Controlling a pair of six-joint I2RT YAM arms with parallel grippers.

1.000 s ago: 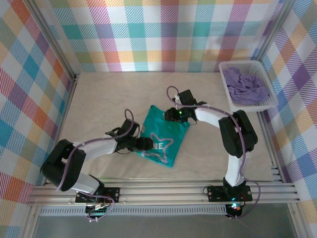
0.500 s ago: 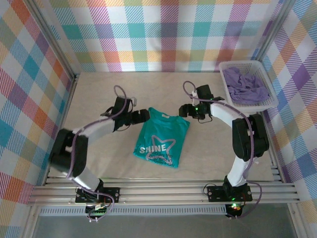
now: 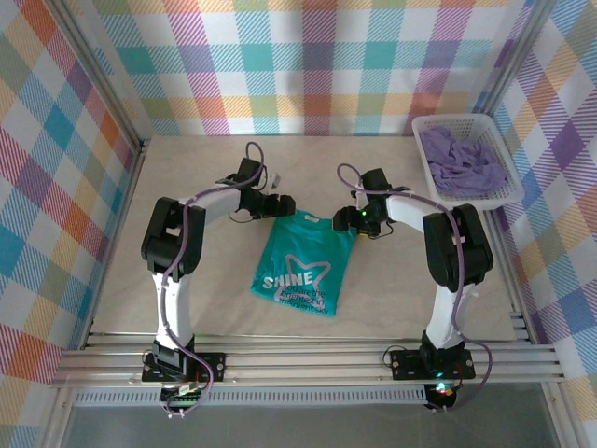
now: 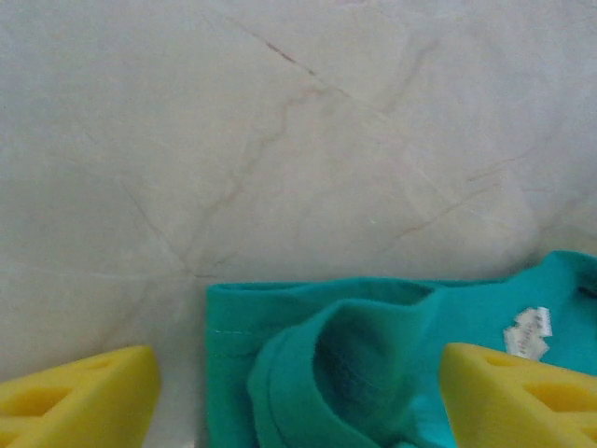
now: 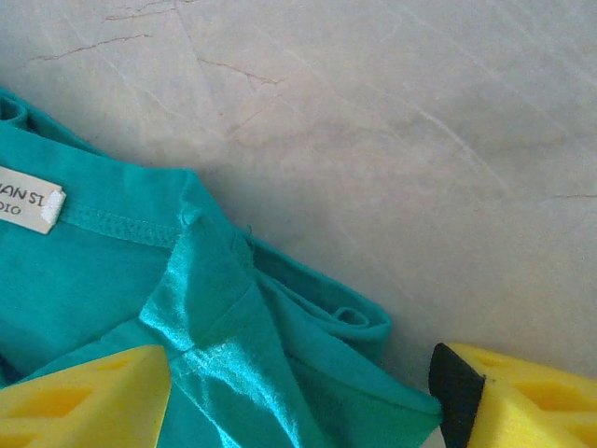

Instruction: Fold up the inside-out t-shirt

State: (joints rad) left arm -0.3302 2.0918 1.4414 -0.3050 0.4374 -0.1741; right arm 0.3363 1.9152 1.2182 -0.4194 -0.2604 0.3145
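The t-shirt (image 3: 300,266) reads "SHINE", lying flatter than before; left tool (image 3: 280,206) and right tool (image 3: 350,222) released at its far edge.

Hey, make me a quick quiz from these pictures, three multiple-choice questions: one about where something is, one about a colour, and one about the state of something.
1. Where does the lavender garment lie?
A) beside the left arm's base
B) in the white basket at the far right
C) draped over the right arm

2. What colour is the t-shirt?
A) teal
B) red
C) black

3. How does the left end effector stand?
A) shut on the basket's rim
B) shut on a purple cloth
C) open, over the shirt's far corner

Answers:
1. B, the top view shows the purple cloth heaped inside the basket.
2. A, it is teal in every view.
3. C, the left wrist view shows the yellow fingers wide apart with the cloth lying loose between them.
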